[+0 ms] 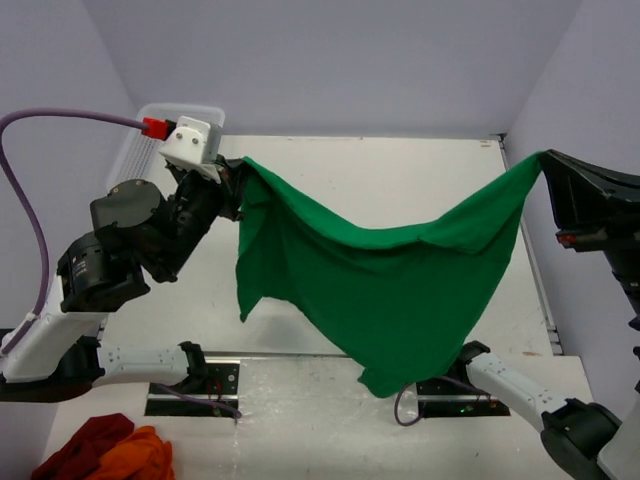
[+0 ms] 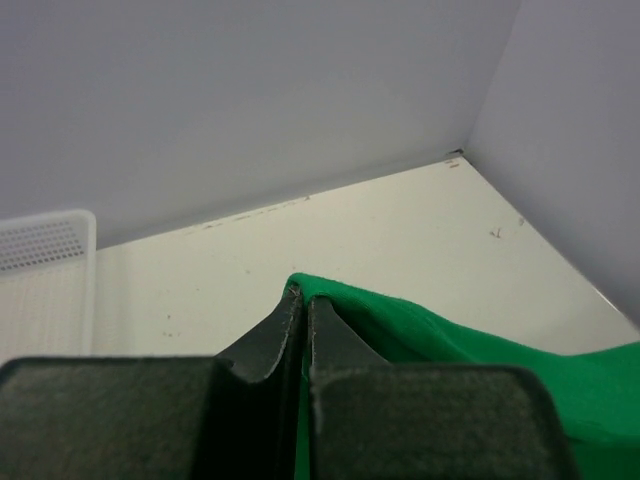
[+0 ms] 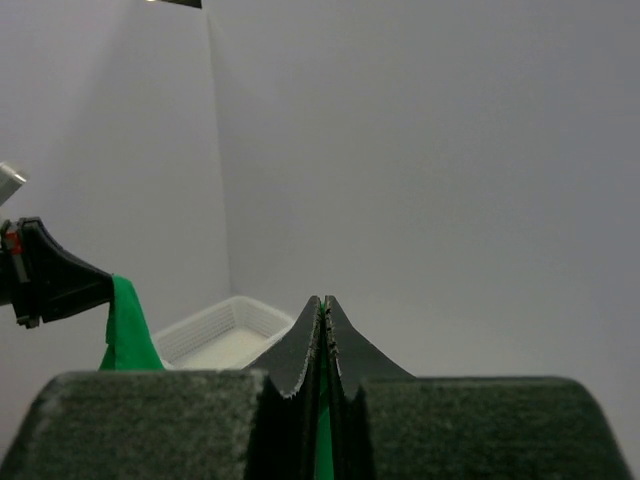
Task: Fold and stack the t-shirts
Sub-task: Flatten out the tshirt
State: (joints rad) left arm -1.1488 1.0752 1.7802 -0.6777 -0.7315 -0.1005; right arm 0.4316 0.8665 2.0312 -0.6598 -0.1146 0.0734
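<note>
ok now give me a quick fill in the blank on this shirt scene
1. The t-shirt held up over the table is ____.
2. The left pincer and right pincer are both ____ on it.
3. The white basket sits at the table's far ____ corner.
Missing words: green, shut, left.

Gripper [image 2: 298, 300] pinched tight on the green shirt [image 2: 450, 350], cloth trailing off right of it over the worktop [image 2: 330, 240]; white basket [image 2: 45, 285] sits left of the gripper.
</note>
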